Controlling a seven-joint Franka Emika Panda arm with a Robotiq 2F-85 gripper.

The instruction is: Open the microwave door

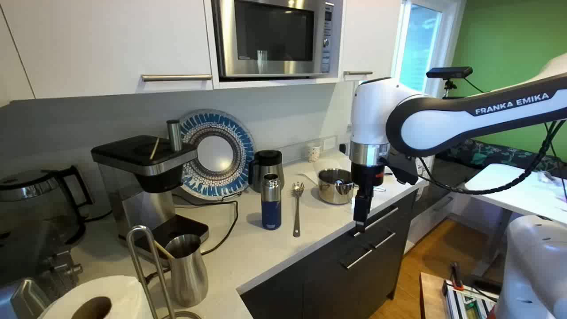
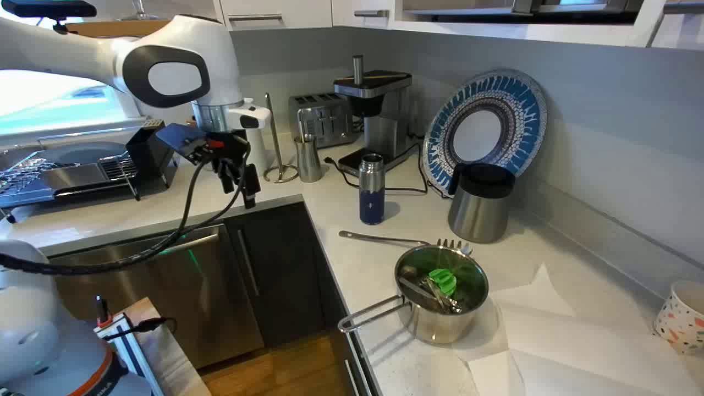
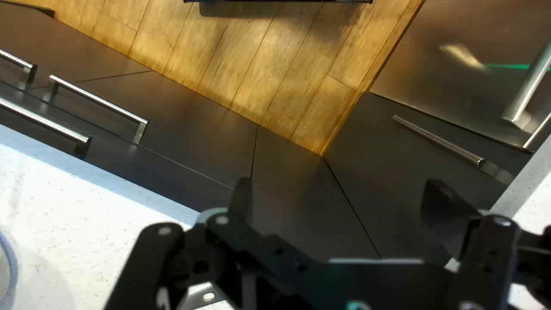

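Note:
The microwave (image 1: 327, 48) sits in the upper cabinet row in an exterior view, with its narrow control strip on the right. Its microwave door (image 1: 274, 33), a dark window in a steel frame, looks shut. Only the bottom edge of the microwave (image 2: 583, 7) shows in an exterior view. My gripper (image 1: 362, 217) points down near the counter's front edge, well below and to the right of the microwave. It also shows in an exterior view (image 2: 239, 192). In the wrist view its fingers (image 3: 338, 191) are wide apart with nothing between them; the microwave is out of that view.
On the counter stand a blue-and-steel bottle (image 1: 271, 208), a pot with utensils (image 2: 440, 313), a carafe (image 2: 479, 212), a coffee machine (image 1: 146, 164) and a round patterned plate (image 1: 217, 186). A slotted spoon (image 1: 297, 217) lies near the bottle. White cabinets (image 1: 110, 44) flank the microwave.

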